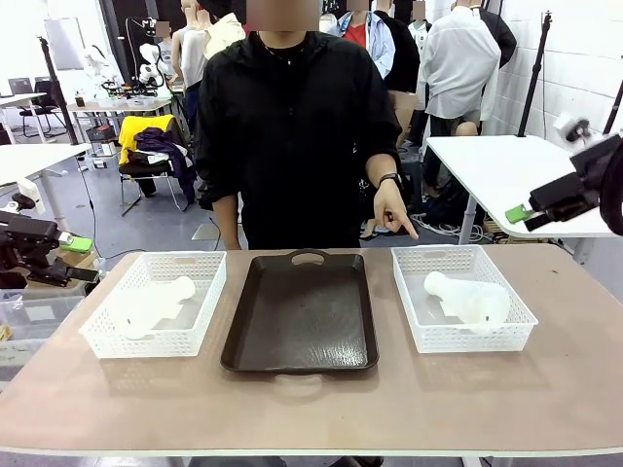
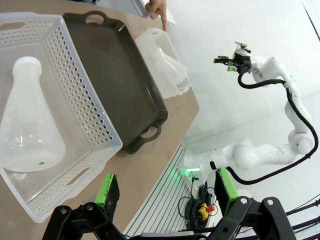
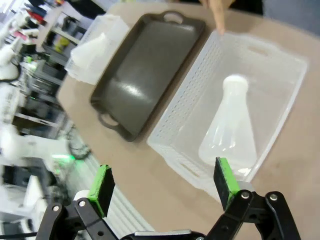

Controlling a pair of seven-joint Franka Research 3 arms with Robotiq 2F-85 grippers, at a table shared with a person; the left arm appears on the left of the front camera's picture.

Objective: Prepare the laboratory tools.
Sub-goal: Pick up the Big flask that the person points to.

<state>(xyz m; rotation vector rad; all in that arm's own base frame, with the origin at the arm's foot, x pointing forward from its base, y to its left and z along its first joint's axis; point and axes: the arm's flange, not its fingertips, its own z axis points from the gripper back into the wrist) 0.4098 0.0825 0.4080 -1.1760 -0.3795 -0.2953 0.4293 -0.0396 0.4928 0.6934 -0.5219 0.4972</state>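
Left hand [image 2: 166, 191] spread wide, empty, right hand [image 3: 164, 182] likewise released, translucent frosted-white conical plastic flask [image 3: 229, 127] lying untouched at its two o'clock

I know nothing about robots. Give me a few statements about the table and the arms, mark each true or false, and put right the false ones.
1. The left flask lies on its side in the left basket. True.
2. A flask stands upright on the tray. False: nothing sits on the tray; the right flask lies on its side in the right basket.
3. The person's hand points down toward the right basket. True.
4. The right fingers grip a flask. False: the right fingers are open and hold nothing.
5. The left fingers are open. True.
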